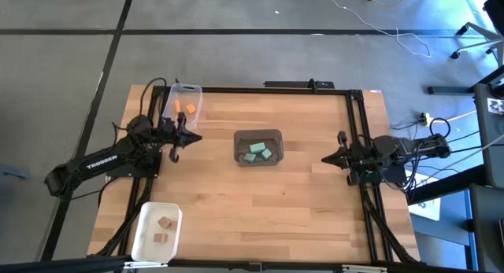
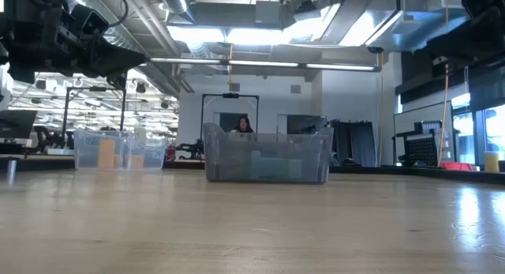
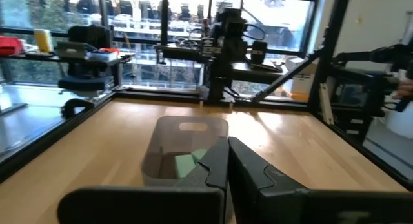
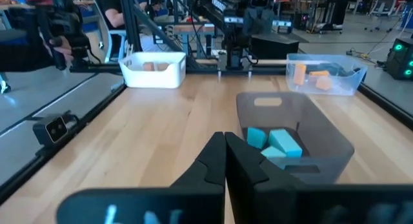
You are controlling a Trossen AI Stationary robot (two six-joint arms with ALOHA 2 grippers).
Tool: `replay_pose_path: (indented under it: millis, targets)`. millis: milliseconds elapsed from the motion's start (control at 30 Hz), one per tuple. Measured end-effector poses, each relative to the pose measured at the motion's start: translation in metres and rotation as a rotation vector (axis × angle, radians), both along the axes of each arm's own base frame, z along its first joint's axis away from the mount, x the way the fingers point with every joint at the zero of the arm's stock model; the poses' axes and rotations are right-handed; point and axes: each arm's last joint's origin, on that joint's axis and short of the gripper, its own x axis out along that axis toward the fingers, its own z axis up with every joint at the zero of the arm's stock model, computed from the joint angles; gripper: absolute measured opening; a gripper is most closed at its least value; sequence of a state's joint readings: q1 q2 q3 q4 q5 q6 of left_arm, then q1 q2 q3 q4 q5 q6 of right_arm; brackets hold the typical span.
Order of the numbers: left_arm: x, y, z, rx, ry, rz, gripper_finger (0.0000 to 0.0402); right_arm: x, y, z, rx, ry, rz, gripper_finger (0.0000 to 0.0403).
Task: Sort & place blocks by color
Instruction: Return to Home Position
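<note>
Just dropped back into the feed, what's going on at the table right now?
Nothing is being handled at the moment. The left gripper hangs shut and empty beside the clear bin, and the right gripper is shut and empty at the table's right side. The orange blocks lie in the clear bin, the teal blocks in the grey bin, and the tan blocks in the white bin. No loose block shows on the table.
</note>
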State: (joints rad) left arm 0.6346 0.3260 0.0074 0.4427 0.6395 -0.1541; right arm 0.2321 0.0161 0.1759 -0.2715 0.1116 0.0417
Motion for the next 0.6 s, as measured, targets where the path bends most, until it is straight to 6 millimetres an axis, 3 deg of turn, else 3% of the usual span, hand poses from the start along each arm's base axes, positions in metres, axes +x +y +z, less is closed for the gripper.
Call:
replay_pose_path:
  millis: [333,600]
  targets:
    - [0.0,-0.001,-0.003,0.004,0.027,-0.037,0.0,0.004,0.001,-0.021,-0.036,0.044,0.004,0.0]
    - [0.0,-0.001,-0.005,0.004,0.049,-0.058,0.0,0.005,0.002,-0.025,-0.035,0.044,0.011,0.0]
